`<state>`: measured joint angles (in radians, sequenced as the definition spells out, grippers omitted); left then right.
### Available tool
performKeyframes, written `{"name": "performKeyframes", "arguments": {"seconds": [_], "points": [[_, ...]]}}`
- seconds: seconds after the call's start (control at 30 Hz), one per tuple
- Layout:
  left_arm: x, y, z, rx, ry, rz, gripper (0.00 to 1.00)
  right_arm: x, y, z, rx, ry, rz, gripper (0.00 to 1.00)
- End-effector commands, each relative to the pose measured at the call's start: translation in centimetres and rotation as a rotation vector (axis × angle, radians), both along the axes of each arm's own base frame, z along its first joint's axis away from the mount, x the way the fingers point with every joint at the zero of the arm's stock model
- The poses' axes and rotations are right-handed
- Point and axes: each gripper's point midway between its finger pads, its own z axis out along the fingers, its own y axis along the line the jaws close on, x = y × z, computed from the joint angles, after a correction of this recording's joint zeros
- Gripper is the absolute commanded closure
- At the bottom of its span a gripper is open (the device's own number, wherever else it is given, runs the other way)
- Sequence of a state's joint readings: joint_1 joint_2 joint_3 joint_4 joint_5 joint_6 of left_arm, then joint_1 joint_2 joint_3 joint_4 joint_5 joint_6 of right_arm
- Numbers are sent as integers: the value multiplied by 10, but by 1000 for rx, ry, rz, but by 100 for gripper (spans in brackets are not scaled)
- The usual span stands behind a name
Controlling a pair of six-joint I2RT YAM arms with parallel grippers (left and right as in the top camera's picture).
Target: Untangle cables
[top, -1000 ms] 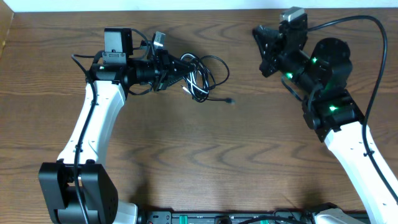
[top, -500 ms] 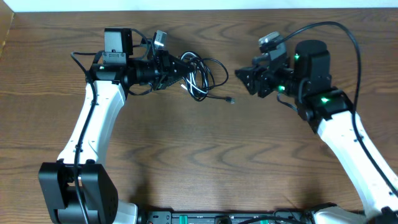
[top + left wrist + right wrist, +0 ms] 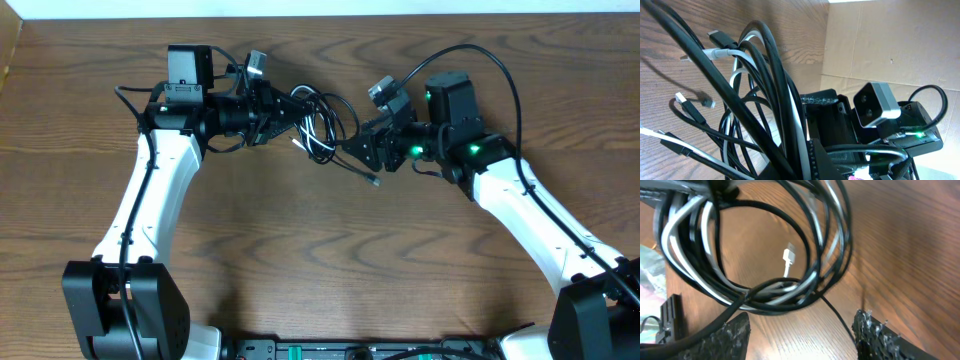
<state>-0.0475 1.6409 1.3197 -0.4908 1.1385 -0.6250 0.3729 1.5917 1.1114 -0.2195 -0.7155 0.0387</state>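
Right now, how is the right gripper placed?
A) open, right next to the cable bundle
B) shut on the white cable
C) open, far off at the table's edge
A: the right gripper has its jaws apart, just short of the cables bunched in the left gripper.

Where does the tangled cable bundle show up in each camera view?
Overhead: cable bundle at upper centre.
Left wrist: the bundle fills the left half.
Right wrist: the bundle loops across the upper half.
Shared landmark: the wood-grain table beneath it.
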Motion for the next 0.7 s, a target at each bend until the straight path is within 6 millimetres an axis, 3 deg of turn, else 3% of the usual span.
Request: {"name": "performKeyframes", "arguments": {"seconds": [0.0,0.13,0.33,0.67], "points": [[0,-1,2,-18,8,-8,92,-12,10,7,33,-18,88,38],[1,2,2,-28,42,14,92,-23,8,-2,10,11,122,33],[7,14,2,-40,77,62,92,-35,3,-14,-44,12,176,34],[4,13,4,-64,110,57,92,-4,20,27,74,-178,141,37]]}}
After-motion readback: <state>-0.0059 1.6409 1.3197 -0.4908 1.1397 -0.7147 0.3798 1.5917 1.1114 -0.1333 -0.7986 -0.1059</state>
